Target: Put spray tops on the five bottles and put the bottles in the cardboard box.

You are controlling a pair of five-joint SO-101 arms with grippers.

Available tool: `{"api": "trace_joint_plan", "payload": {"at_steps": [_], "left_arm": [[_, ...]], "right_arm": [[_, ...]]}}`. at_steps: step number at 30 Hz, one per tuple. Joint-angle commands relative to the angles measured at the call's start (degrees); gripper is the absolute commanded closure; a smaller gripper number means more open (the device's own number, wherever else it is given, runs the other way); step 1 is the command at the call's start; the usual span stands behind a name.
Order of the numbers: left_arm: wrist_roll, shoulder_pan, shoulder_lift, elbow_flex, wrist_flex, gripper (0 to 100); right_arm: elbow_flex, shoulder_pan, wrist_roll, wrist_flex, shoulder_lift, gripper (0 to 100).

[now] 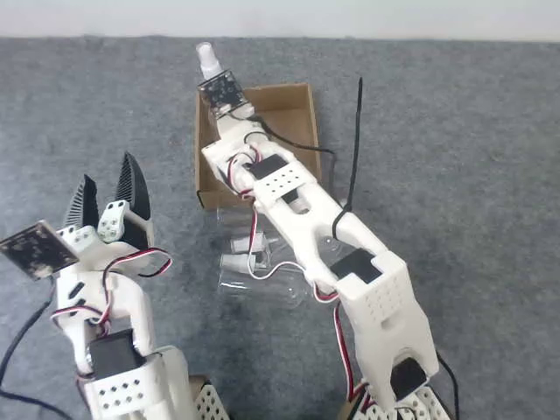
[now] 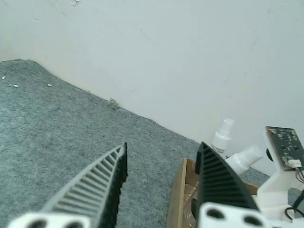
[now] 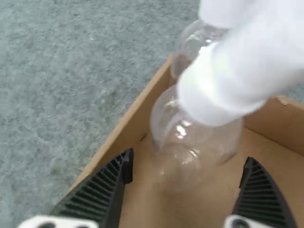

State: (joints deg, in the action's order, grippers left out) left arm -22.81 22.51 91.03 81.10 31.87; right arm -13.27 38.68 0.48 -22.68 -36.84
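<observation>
Bottle (image 3: 192,145) upright, spray top (image 3: 228,80) uppermost

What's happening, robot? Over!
Left gripper open, empty. Right gripper open over cardboard box. Capped bottle inside. Other bottles lie under right arm.

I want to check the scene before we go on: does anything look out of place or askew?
Yes. Clear bottles lie on their sides on the grey mat just outside the cardboard box, under the right arm. In the box, one spray-topped bottle seems to lean, while its neighbour stands upright.
</observation>
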Motion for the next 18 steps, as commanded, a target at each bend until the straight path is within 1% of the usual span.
{"api": "trace_joint_plan", "payload": {"at_steps": [1, 6, 18], "left_arm": [[-0.6, -0.1, 1.1, -0.7, -1.8, 78], [-0.6, -0.1, 1.1, -0.7, -1.8, 78], [-0.6, -0.1, 1.1, -0.7, -1.8, 78]], "right_arm": [[-3.1, 0.5, 0.3, -0.7, 5.8, 69.3], [-3.1, 0.2, 0.3, -3.8, 7.3, 69.4], [-3.1, -0.1, 0.3, -15.5, 14.1, 69.5]]}}
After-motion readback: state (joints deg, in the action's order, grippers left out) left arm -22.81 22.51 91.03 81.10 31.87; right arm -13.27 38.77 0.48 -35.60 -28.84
